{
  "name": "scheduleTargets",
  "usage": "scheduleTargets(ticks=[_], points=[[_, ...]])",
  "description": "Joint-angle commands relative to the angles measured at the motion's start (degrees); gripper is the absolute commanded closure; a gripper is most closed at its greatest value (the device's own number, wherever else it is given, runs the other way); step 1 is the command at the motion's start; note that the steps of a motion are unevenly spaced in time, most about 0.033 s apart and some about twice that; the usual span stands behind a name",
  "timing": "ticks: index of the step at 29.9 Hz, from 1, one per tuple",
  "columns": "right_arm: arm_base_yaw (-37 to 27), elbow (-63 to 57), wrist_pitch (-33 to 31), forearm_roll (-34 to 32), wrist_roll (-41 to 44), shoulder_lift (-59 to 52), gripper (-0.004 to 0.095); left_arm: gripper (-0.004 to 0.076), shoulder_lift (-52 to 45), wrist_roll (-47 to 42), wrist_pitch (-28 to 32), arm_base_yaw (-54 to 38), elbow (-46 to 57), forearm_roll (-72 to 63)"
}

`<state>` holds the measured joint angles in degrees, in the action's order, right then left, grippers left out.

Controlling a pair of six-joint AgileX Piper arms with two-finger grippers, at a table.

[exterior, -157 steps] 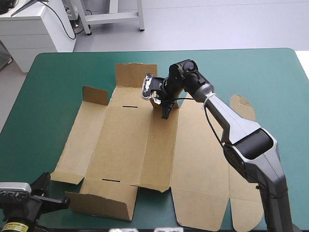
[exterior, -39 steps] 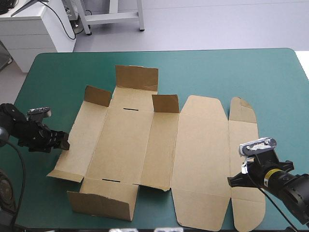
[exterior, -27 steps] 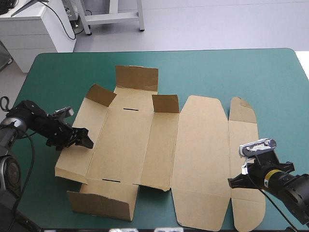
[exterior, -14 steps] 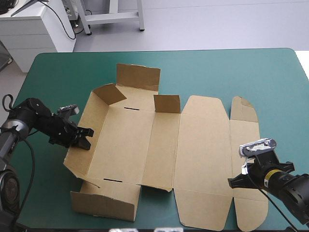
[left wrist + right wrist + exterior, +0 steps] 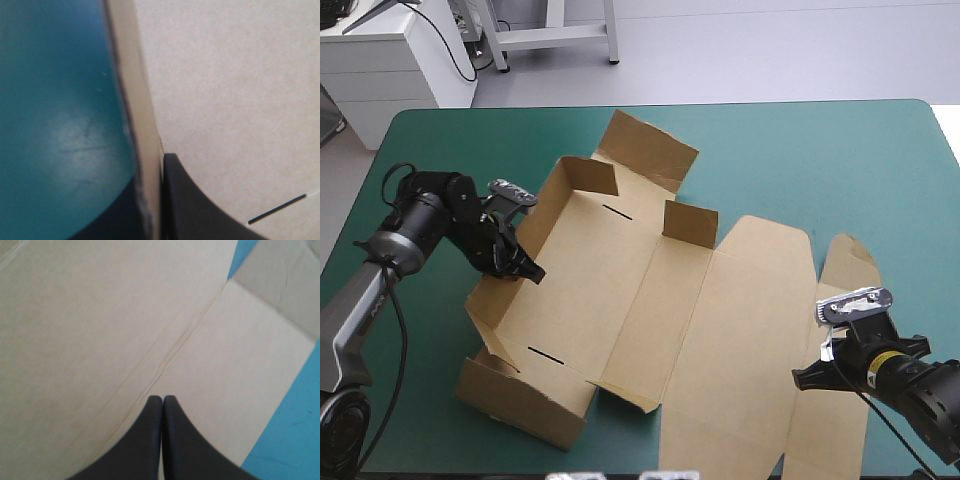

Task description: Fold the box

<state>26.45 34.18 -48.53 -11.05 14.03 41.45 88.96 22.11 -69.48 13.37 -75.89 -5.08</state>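
The left arm reaches in from the counter's left edge, elbow bent, its wrist angled down toward the box. The left tool is pinched on the box's raised left wall. The right arm sits low at the near right corner, and the right tool points toward the left over the flat lid panels.

The box lies askew across the middle of the teal-green counter. Its left wall and the flaps at its far and near left ends stand up, while the lid spreads flat toward the near right corner.

The left wrist view shows what the high view cannot. The wall's thin edge runs between the two black fingers, which are all but closed on it, teal-green cover on one side and brown floor with a dark slot on the other. The right wrist view shows that tool's fingers meeting in one pointed arch, nothing between them — only creased brown board ahead.
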Motion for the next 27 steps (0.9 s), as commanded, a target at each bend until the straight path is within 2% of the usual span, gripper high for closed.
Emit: scheduleTargets(ticks=[1,8,12,17,23,25,27], points=[[-0.3,1.5,2.1,-0.2,-0.5,-0.3,0.0924,0.0731,-1.2,2.2,-4.5,8.2,-6.2,13.5],[-0.3,1.5,2.1,1.5,-0.5,-0.3,0.0924,0.0731,4.3,2.9,-1.5,20.5,-12.4,45.4],[-0.3,1.5,2.1,1.5,-0.5,-0.3,0.0924,0.0731,6.1,2.6,6.9,24.1,-12.7,51.0],[-0.3,1.5,1.9,1.5,-0.5,-0.3,0.0924,0.0731,6.6,2.2,17.0,26.5,-12.7,50.9],[-0.3,1.5,1.7,1.5,-0.5,-0.3,0.0924,0.0732,6.4,-6.9,19.1,29.2,-12.6,52.3],[-0.3,1.5,1.7,1.5,-0.5,-0.3,0.0924,0.0732,5.3,-12.4,22.3,30.6,-10.9,56.9],[-0.3,1.5,2.0,1.4,1.2,-0.3,0.0923,0.0731,4.0,-18.4,22.9,32.4,-8.0,64.6]])
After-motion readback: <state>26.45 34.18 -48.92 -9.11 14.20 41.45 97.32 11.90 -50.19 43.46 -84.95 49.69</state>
